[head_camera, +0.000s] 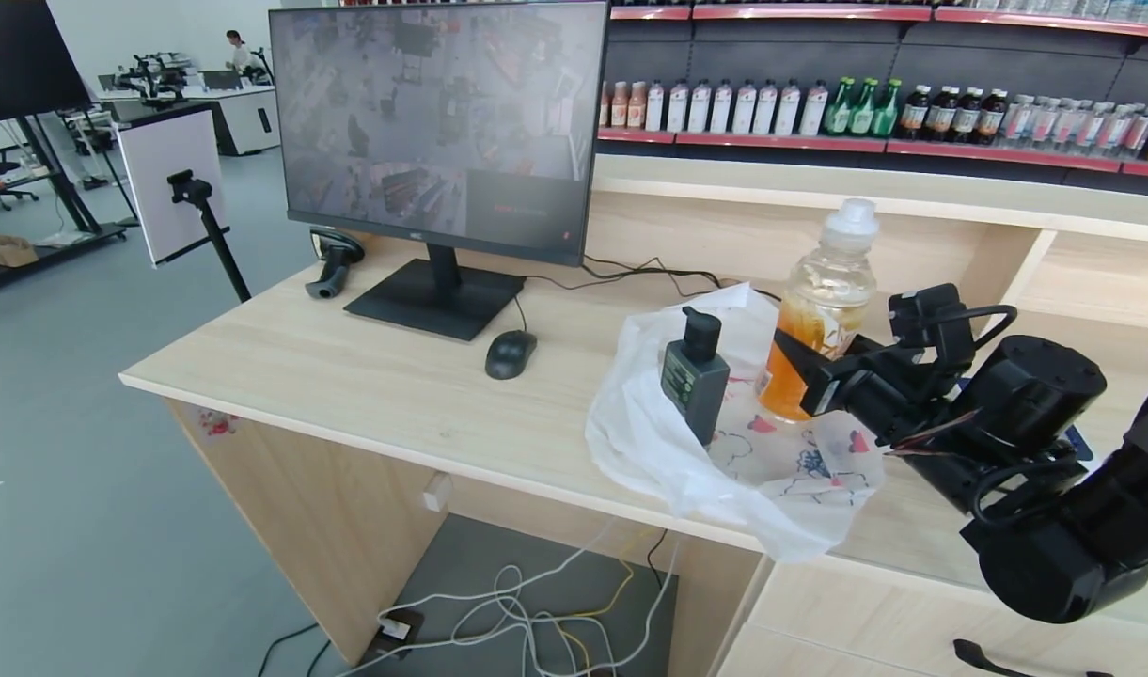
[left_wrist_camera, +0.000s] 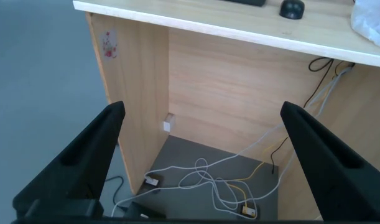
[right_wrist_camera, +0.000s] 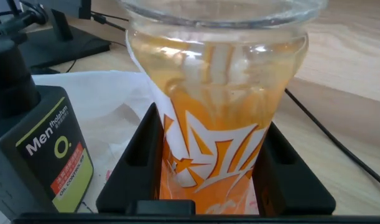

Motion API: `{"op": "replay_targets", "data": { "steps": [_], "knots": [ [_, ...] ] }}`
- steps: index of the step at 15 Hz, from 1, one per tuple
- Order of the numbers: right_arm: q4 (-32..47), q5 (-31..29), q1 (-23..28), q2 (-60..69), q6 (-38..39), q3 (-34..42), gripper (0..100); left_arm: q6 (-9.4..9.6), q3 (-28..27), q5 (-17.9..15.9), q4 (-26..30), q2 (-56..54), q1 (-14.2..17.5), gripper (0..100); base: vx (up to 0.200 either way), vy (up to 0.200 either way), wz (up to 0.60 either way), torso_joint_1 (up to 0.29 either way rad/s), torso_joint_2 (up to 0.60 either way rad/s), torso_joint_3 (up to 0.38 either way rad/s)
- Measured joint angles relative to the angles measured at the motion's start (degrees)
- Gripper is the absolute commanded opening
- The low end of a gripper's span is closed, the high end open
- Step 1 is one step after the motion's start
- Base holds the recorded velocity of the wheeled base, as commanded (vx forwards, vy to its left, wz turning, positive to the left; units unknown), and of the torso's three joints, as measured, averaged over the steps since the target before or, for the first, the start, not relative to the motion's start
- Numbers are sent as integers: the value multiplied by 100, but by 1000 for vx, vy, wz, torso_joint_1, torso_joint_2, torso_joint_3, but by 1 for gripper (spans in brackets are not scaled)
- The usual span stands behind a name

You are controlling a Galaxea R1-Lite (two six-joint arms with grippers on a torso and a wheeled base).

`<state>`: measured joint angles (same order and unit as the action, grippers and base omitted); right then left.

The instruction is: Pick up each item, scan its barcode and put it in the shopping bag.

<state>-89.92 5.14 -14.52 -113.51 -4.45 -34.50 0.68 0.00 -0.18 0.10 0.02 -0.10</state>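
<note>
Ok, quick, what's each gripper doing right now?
Left gripper: open, holding nothing.
Right gripper: shut on the orange drink bottle.

orange bottle (head_camera: 823,301): upright in claw (right_wrist_camera: 211,180) | dark pump bottle (head_camera: 694,381): upright on bag (head_camera: 649,442)
</note>
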Motion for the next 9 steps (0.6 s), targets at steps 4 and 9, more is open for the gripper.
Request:
{"op": "replay_targets", "data": {
  "steps": [4,9],
  "knots": [
    [-57,-2,-11,-190,-4,66,0,0,0,0,0,0,0,100,0,0,0,0,0,0],
    [-46,0,-13,-319,-1,66,0,2,0,0,0,0,0,100,0,0,0,0,0,0]
  ]
}}
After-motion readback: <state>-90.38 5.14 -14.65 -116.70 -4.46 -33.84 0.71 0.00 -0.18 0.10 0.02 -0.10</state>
